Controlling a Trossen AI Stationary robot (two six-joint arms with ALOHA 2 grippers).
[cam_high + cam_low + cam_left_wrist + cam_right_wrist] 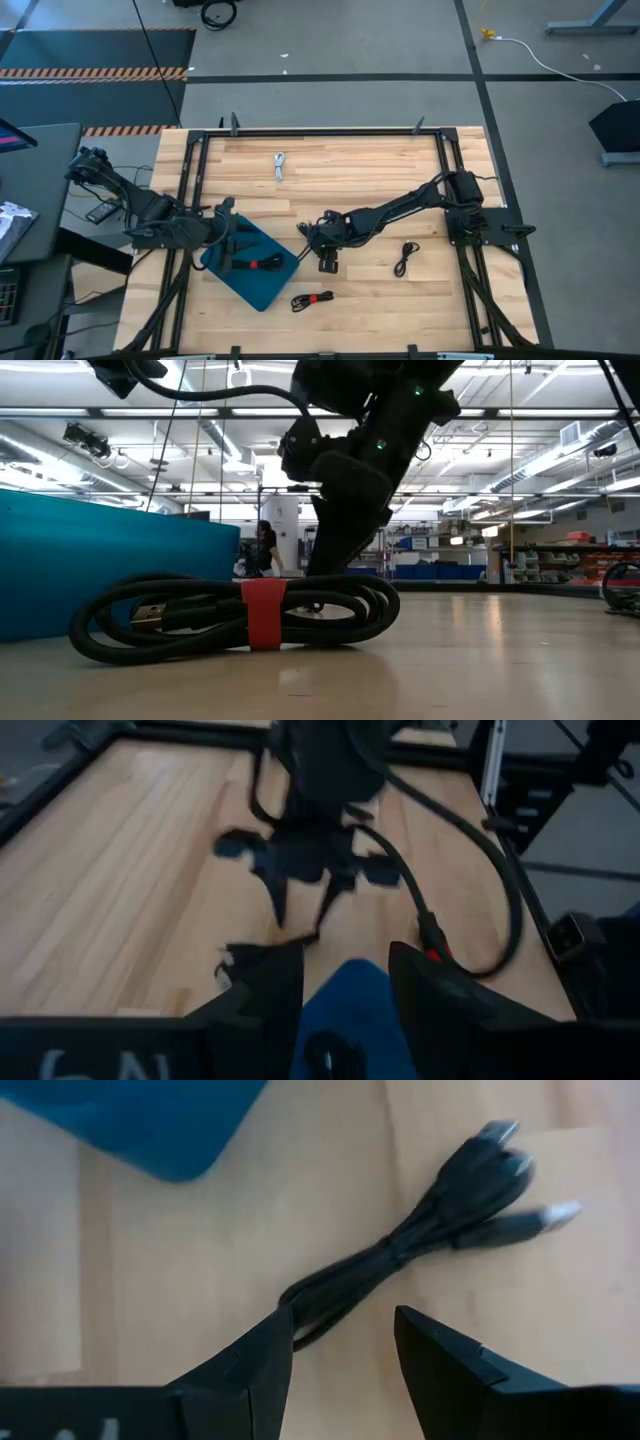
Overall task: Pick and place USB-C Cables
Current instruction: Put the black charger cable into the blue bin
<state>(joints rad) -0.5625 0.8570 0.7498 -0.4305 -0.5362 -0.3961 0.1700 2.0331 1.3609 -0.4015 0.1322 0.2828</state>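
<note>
My right gripper [312, 240] reaches to the table's middle and is open, pointing down over a black cable bundle [420, 1240] that lies flat on the wood. The bundle's looped end [305, 1315] sits between the two fingers [340, 1325]. My left gripper [228, 238] is open [345, 960] and hovers over the blue tray [262, 290], where a black cable with a red spot [258, 265] lies. A black cable with a red band [312, 299] lies near the tray; in the low view it fills the foreground [245, 615]. A white-grey cable [279, 165] lies toward the far edge. Another black cable [405, 258] lies to the right. My right gripper's fingers stand on either side of the black bundle's looped end [300, 1318], coming from above. One fingertip [275, 1342] overlaps the loop in the wrist view, and I cannot tell whether it touches. The bundle lies flat on the table.
A black metal frame [320, 131] borders the wooden table top [360, 165]. The blue tray's wall [90, 570] rises at the low view's left. The left gripper is high over the tray, and the right one is low beside it. Bare wood lies toward the far edge and the right.
</note>
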